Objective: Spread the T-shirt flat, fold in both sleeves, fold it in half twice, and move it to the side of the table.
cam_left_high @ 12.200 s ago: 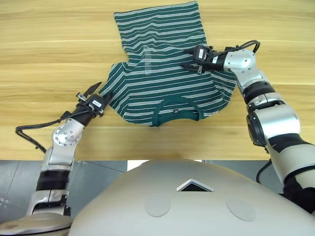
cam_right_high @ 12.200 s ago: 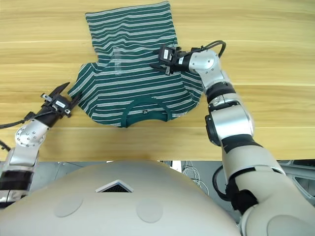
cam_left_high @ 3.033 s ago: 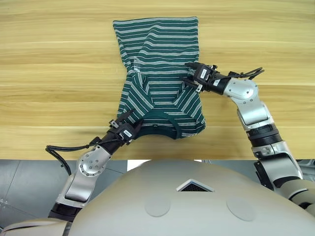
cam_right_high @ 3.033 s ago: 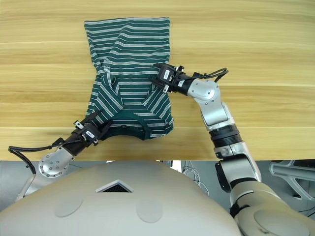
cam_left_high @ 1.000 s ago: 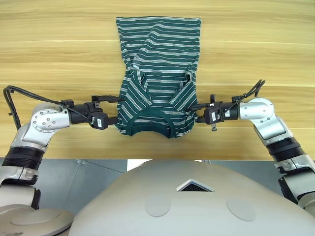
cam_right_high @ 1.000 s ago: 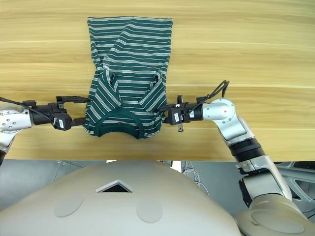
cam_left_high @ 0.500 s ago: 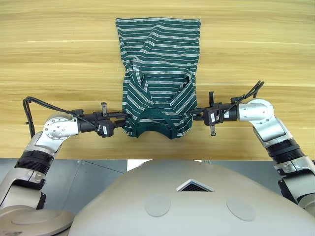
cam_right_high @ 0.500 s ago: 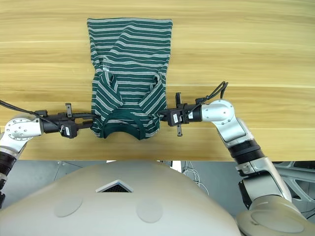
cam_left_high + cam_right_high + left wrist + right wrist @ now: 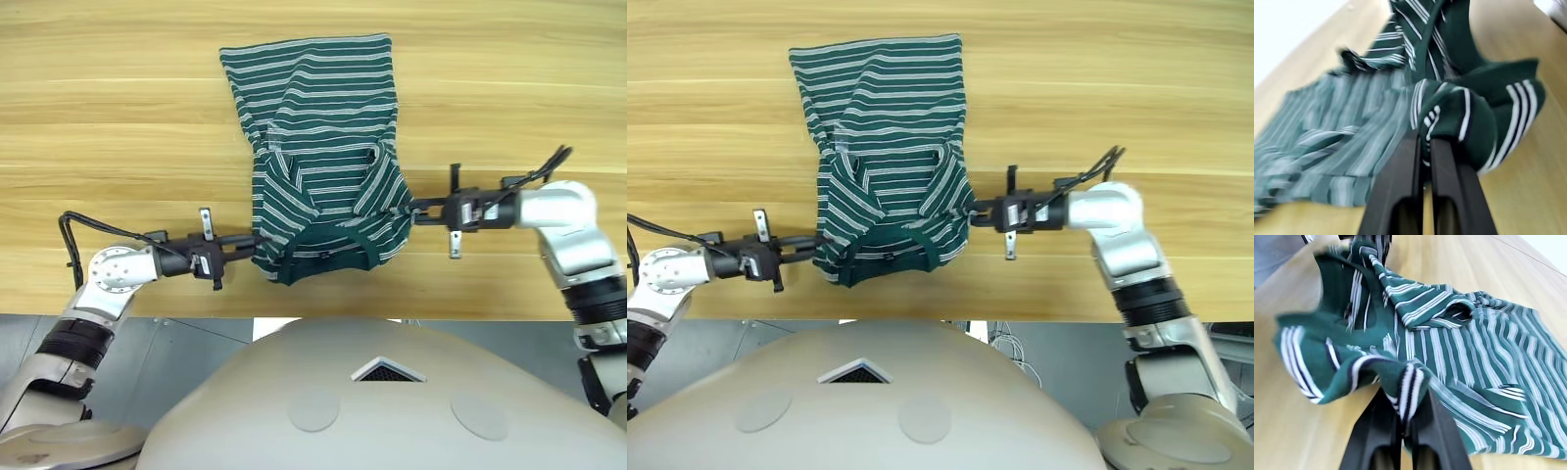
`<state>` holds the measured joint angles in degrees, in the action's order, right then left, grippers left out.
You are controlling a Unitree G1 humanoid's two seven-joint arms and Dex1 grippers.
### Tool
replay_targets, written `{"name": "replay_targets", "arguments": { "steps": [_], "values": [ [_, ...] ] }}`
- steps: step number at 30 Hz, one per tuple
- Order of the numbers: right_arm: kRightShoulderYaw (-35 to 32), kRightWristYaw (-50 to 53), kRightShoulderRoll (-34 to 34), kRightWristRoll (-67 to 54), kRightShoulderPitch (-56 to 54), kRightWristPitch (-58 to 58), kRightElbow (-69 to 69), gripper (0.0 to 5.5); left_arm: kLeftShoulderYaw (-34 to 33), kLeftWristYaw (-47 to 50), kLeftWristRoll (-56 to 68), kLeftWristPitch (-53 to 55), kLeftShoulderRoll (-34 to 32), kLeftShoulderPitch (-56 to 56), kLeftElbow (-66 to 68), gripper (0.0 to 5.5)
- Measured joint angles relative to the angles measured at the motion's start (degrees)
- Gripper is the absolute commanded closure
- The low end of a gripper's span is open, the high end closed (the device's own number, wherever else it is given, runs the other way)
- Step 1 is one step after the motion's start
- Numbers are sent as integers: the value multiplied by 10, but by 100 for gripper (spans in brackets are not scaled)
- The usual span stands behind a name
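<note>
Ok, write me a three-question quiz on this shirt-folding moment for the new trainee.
1. True or false: the left claw and the right claw are each shut on the T-shirt.
2. The sleeves are: A) spread out sideways, B) folded in over the body, C) hanging over the edge.
3. Which end of the T-shirt do the claws hold, collar or hem?

Key: 1 true; 2 B; 3 the collar end.
</note>
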<state>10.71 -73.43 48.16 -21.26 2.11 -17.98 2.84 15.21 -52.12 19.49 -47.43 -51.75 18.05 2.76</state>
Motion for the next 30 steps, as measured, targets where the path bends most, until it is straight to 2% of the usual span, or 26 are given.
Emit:
{"name": "replay_targets", "arguments": {
  "steps": [1,4,10,15,19,23,26,30],
  "values": [
    [-39,-20,34,-34,14,10,17,545,-25,14,25,8,-11,25,-54,550],
    [-94,-63,85,-79,88,19,86,545,-51,28,32,31,-15,92,-149,550],
    [-72,-98,97,-44,103,33,92,545,-35,27,2,88,15,113,-168,550],
    [-51,-133,76,-59,26,69,56,545,-13,23,-10,155,43,89,-178,550],
    [-34,-173,19,-66,-150,131,-122,545,-49,14,45,254,65,-38,-101,550],
    [-2,-168,-75,11,-360,142,-378,545,-73,14,81,355,128,-215,12,550],
    [12,-130,-138,78,-467,125,-565,545,-65,17,56,398,200,-330,147,550],
    [6,-41,-201,134,-543,107,-709,545,-70,32,9,396,265,-434,322,550]
  ]
}}
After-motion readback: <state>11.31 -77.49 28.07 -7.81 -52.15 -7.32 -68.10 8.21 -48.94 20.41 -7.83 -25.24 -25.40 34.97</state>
